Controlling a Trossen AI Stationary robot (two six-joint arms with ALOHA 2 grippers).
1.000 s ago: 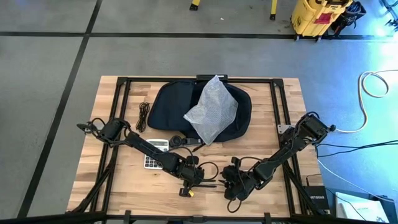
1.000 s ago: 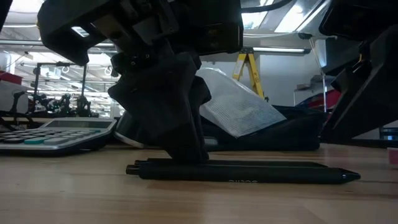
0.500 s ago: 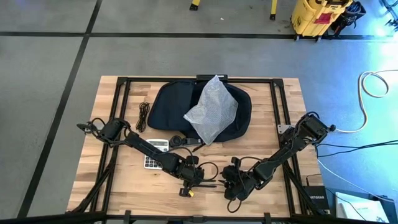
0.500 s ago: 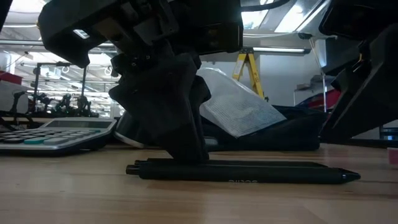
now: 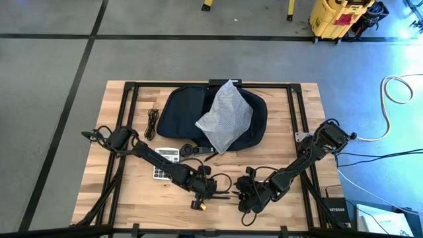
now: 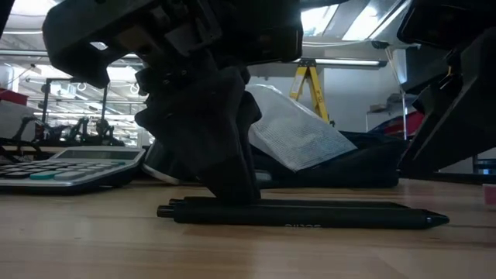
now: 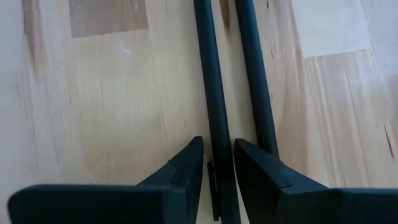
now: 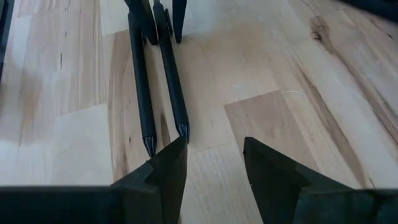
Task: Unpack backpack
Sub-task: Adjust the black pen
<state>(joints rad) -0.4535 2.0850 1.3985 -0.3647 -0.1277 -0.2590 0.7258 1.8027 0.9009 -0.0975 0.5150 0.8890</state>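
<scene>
Backpack (image 5: 182,112) is laid flat at the bench's (image 5: 301,119) far edge, middle; a crinkly clear plastic bag (image 5: 226,118) is draped over it. No stripe or logo can be read from above.

Faint printing is seen on a pen's (image 6: 310,218) barrel in the low view, illegible.

Left gripper (image 7: 217,163), near the front edge, is narrowed around one of two black pens (image 7: 211,93), tips at the wood. Right gripper (image 8: 214,163), just beside, is held partly open and empty; pen tips lie before it.

A calculator (image 5: 165,163) is partly covered by the left arm.
</scene>
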